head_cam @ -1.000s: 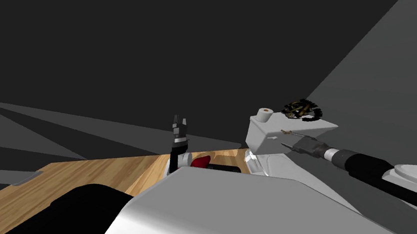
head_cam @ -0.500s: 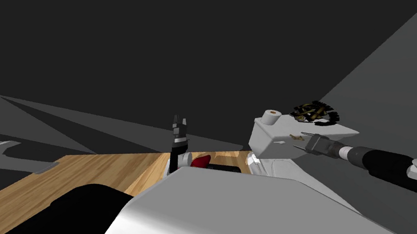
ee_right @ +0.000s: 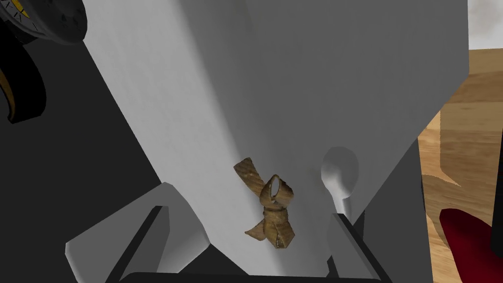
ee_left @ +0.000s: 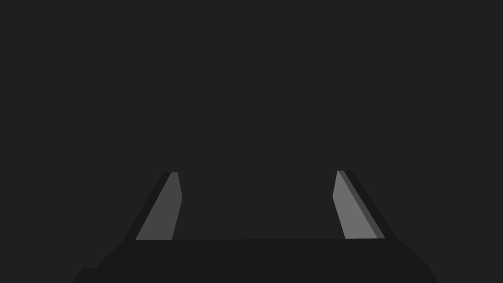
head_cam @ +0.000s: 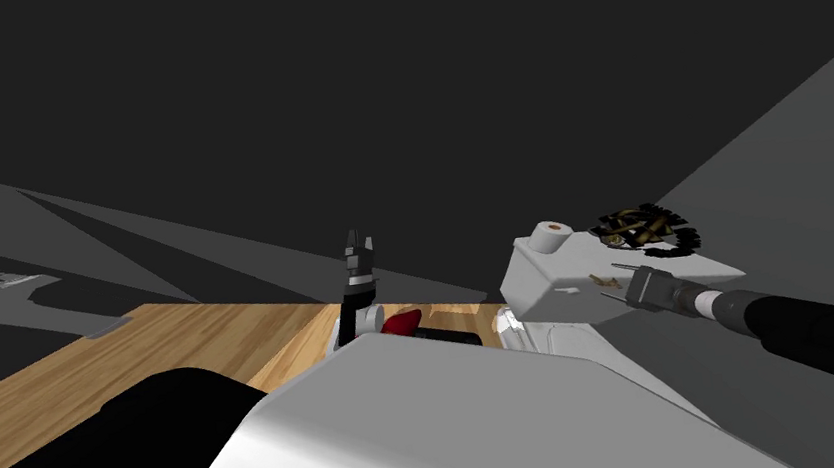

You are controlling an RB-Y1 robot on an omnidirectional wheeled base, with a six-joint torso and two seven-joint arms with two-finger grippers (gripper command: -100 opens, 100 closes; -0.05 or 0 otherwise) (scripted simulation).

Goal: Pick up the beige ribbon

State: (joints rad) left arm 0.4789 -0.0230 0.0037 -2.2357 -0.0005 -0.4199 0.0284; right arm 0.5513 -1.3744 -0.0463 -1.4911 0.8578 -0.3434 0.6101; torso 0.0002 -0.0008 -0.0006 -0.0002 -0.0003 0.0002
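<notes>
right gripper (ee_right: 249, 212) jaws wide, ribbon (ee_right: 269, 206) right between them, lying on white top (ee_right: 294, 73); white spoon-like thing (ee_right: 340, 172) just beside one finger; dark wreath thing (ee_right: 29, 49) well past jaws; left gripper (ee_left: 255, 172) jaws wide too

The right arm (head_cam: 800, 322) is extended toward the white block (head_cam: 551, 274), and the right gripper (ee_right: 248, 213) is held close over the block's top with its fingers spread apart. The left gripper (head_cam: 358, 246) is raised upright, well to the left of the block, with its fingers likewise apart.
</notes>
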